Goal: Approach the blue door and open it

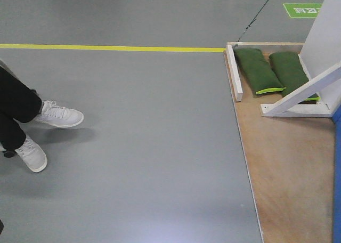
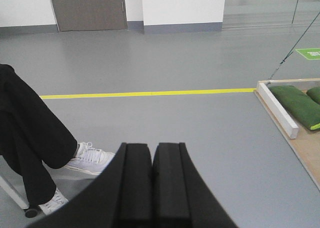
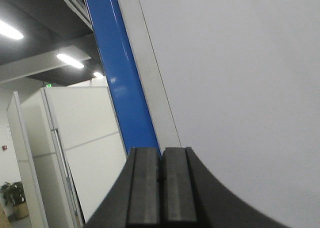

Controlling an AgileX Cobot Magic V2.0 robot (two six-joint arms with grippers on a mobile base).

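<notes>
Your left claw point(image 2: 152, 188) and right claw point(image 3: 161, 188) are closed, empty. The blue door point(image 3: 120, 78), lower right, is not yet opened.

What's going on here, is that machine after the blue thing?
A two-armed wheeled robot is meant to open the blue door. It is not touching it: the left gripper and right gripper are both shut and empty, the right one aimed at the door's edge. The white frame stands on a wooden platform with green sandbags. A person in white sneakers is nearby.
</notes>
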